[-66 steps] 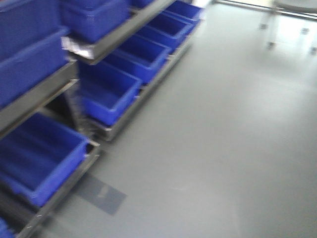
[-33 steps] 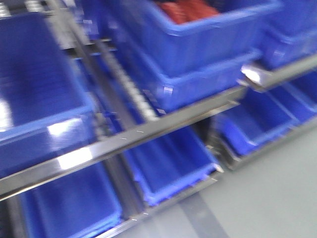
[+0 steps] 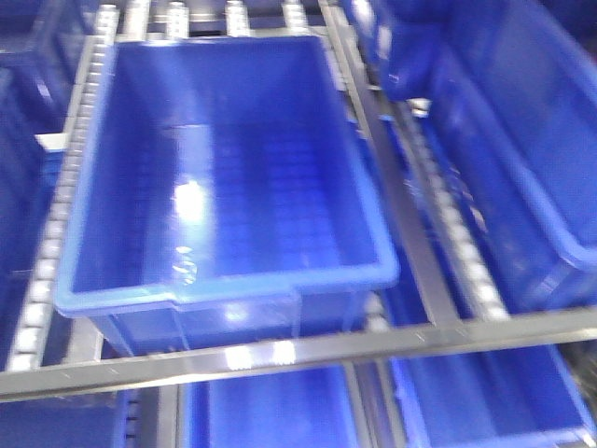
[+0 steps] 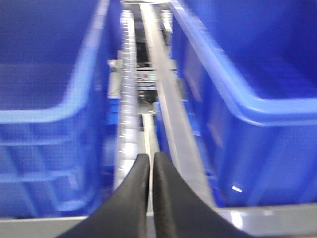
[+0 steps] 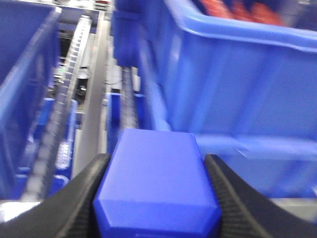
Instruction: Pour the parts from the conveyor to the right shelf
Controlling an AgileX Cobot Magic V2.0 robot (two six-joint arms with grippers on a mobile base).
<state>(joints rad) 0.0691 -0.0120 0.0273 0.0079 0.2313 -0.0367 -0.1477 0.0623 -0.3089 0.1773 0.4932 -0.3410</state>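
An empty blue bin (image 3: pixel 233 177) sits on the roller shelf (image 3: pixel 280 355) right in front of me. My right gripper (image 5: pixel 154 163) is shut on a small blue box (image 5: pixel 156 178) and holds it before a blue bin (image 5: pixel 237 74) with red parts (image 5: pixel 233 11) inside. My left gripper (image 4: pixel 150 159) is shut and empty, pointing down the metal rail (image 4: pixel 168 119) between two blue bins (image 4: pixel 44 119) (image 4: pixel 257 109). Neither gripper shows in the front view.
Roller tracks (image 3: pixel 448 215) and steel rails frame the bins. More blue bins stand to the right (image 3: pixel 522 149) and on the level below (image 3: pixel 270 411). A roller track (image 5: pixel 54 129) runs left of the held box.
The front view has swung from the floor beside the shelves to face the rack head-on; an empty blue bin now fills it.
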